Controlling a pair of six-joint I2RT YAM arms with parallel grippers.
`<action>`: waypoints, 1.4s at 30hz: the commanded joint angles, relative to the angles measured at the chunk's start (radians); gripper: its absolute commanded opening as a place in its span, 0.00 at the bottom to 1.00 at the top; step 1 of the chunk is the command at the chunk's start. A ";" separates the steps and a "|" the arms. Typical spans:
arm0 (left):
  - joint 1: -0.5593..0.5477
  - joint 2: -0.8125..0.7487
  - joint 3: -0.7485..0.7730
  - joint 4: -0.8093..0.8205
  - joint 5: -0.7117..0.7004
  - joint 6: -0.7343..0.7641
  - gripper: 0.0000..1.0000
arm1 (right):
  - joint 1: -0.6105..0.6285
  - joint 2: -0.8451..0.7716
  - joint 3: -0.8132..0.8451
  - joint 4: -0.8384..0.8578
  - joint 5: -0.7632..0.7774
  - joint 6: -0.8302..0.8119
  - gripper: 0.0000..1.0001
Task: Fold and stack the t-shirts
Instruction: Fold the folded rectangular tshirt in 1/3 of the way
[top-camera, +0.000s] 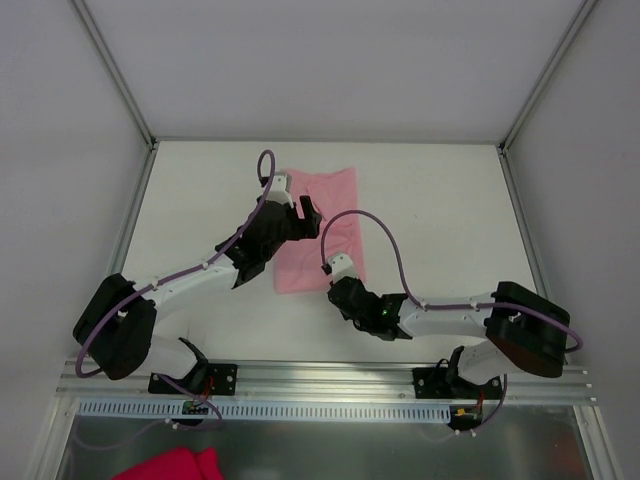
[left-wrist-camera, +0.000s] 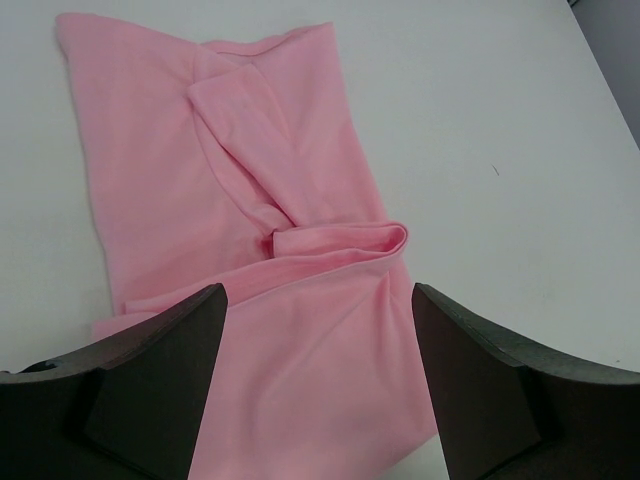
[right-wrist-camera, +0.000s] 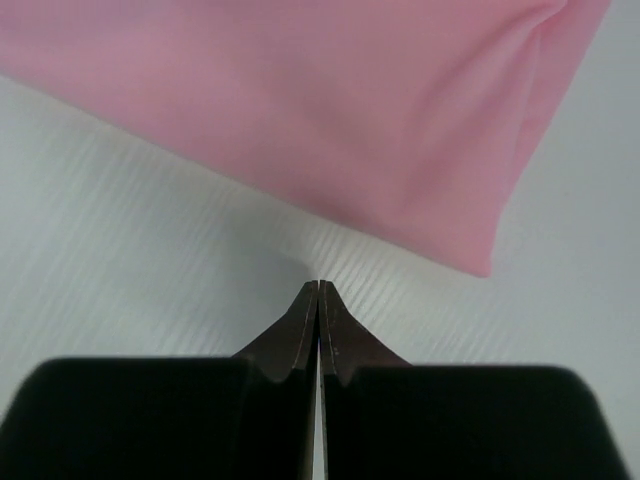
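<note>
In the top external view, the pale pink t-shirt (top-camera: 325, 200) lies at mid-frame on the white worktop (top-camera: 440, 200), folded into a long strip. The left end effector (top-camera: 312, 218) hangs over its left half and the right end effector (top-camera: 338, 283) sits at its lower edge. This looks like staging for the next fold. A magenta cloth (top-camera: 170, 465) shows at the bottom edge, outside the work area.

In the left wrist view, the left end effector (left-wrist-camera: 318, 292) is spread wide above the t-shirt (left-wrist-camera: 150, 150). It straddles a rumpled ridge (left-wrist-camera: 340, 240) at centre frame, likely the part to be pinched or smoothed.

In the right wrist view, the right end effector (right-wrist-camera: 318, 292) is pressed together on nothing. Its tip rests on or just above the bare worktop (right-wrist-camera: 150, 250), just short of the t-shirt (right-wrist-camera: 300, 100) hem filling the upper frame. It may be set to slide under that hem.
</note>
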 joint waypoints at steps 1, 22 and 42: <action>-0.002 -0.016 -0.001 0.031 -0.019 0.033 0.76 | -0.060 0.055 0.091 0.061 0.067 -0.086 0.01; -0.001 0.047 0.045 0.020 -0.081 0.091 0.77 | -0.282 0.265 0.187 0.169 -0.120 -0.181 0.01; -0.001 -0.189 -0.040 -0.049 -0.134 0.088 0.80 | -0.024 0.101 -0.062 0.127 -0.028 0.009 0.01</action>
